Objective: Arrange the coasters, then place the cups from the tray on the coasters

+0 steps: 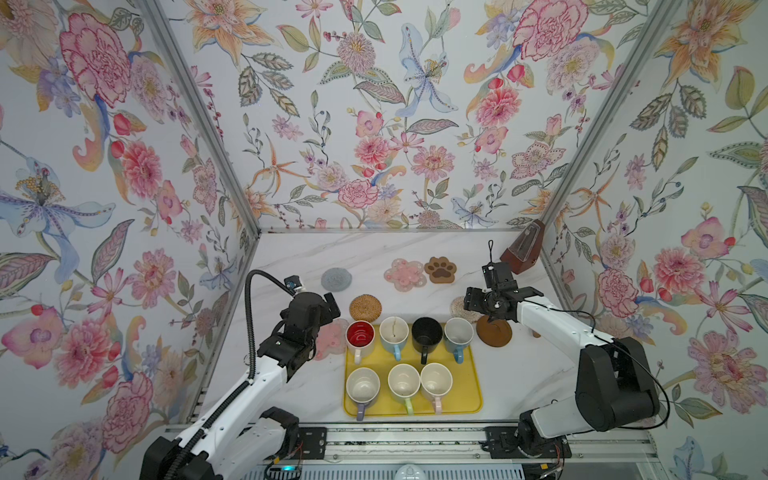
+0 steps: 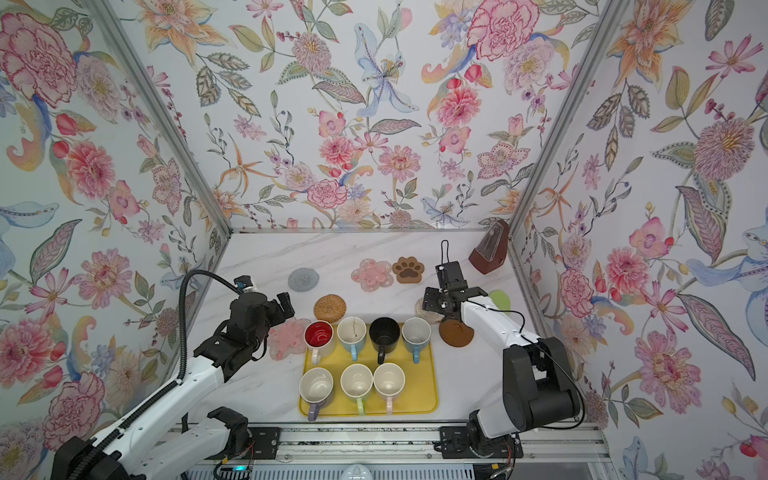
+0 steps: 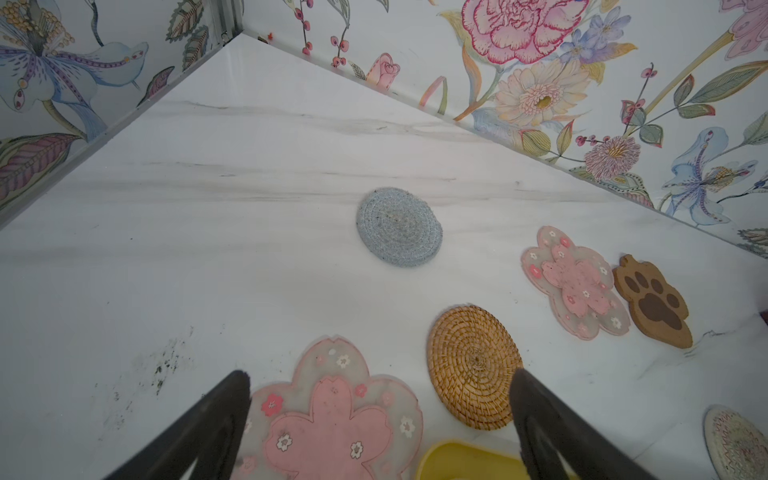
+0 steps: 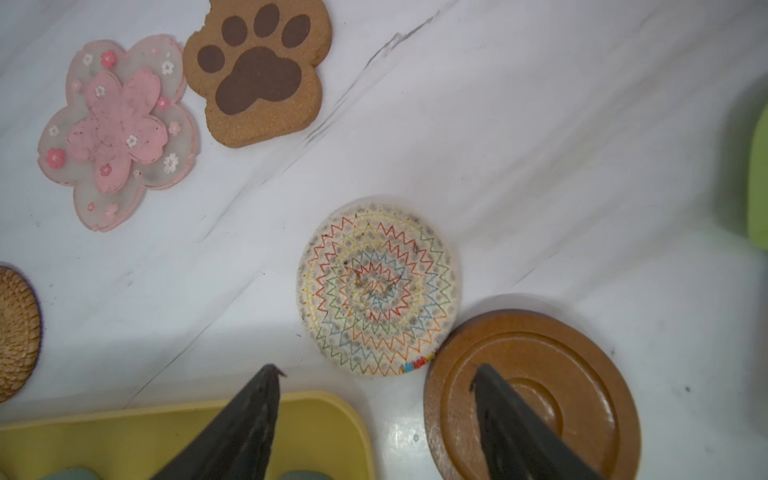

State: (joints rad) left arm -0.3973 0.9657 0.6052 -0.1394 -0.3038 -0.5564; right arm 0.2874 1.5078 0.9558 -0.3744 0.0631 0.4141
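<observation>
Nearest my base, seven handled mugs (image 1: 404, 382) stand in two rows on the large flat yellow rectangular tray (image 1: 467, 384), none yet on a mat. Just past the tray's far left corner my left gripper (image 3: 379, 376) hangs with its jaws spread wide and nothing in them. Below it a translucent pink flower coaster (image 3: 332, 419) lies just beside the tray, and the tan round rattan coaster (image 3: 473, 365) is near it. At the far right corner my right gripper (image 4: 374, 368) has its jaws parted and holds nothing. One finger is over the tray's rim, the other over the dark-brown wooden disc coaster (image 4: 582, 374), whose edge touches the beige round woven coaster (image 4: 378, 286). Farther back lie the grey round woven coaster (image 1: 336, 278), a second pink flower coaster (image 1: 405, 274) and the brown paw-shaped coaster (image 1: 440, 269), the last two touching. The brown pyramid-shaped metronome (image 1: 523, 249) stands at the far wall. The risks, as I judge them: lowering the right jaws here could strike the tray rim and jolt the mugs, or shove the disc up onto the woven mat. Mats left touching would crowd the mugs and tilt them. The thin flower mats also look hard to pinch off the white marbled tabletop (image 1: 299, 253).
</observation>
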